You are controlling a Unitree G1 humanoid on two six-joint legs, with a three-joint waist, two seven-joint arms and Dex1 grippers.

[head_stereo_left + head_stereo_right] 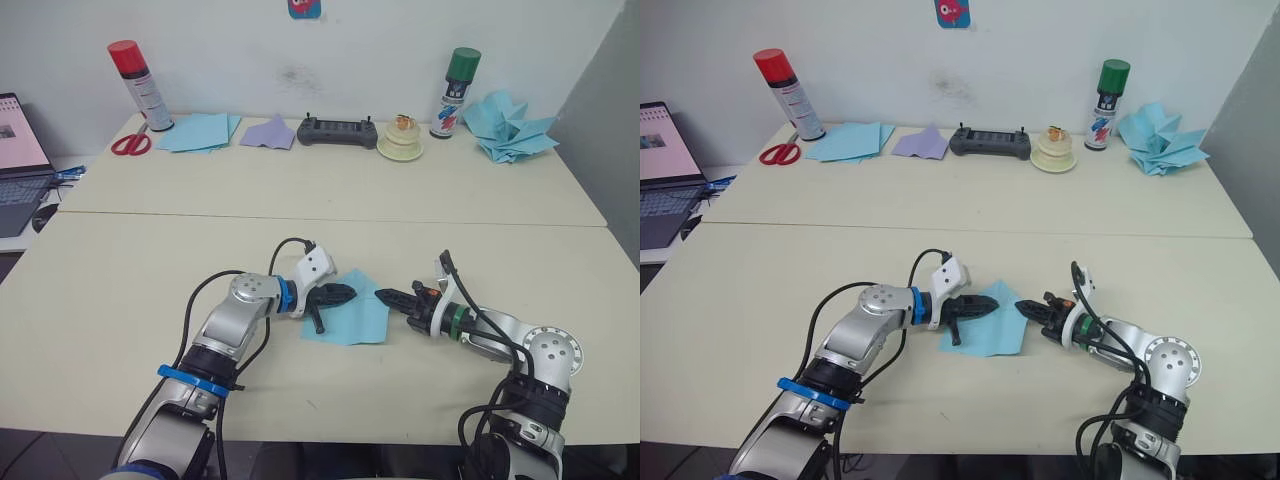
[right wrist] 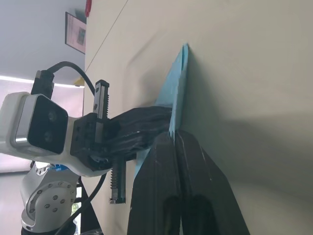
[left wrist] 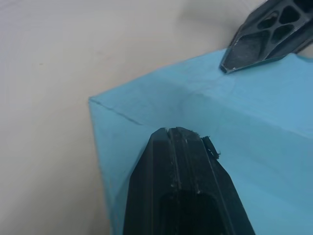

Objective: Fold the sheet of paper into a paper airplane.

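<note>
No text is reading clearly anywhere. The red-capped spray can (image 1: 140,85) and the green-capped spray can (image 1: 1105,105) are both carrying printed labels, but the lettering is coming through only as small coloured marks. The laptop (image 1: 18,160) screen is showing a page whose lines are too fine to make out. On the wall, a small sticker (image 1: 952,12) is showing a red shape on blue, possibly a logo, with no legible characters. The black controller (image 1: 337,131) is bearing no readable marking.
</note>
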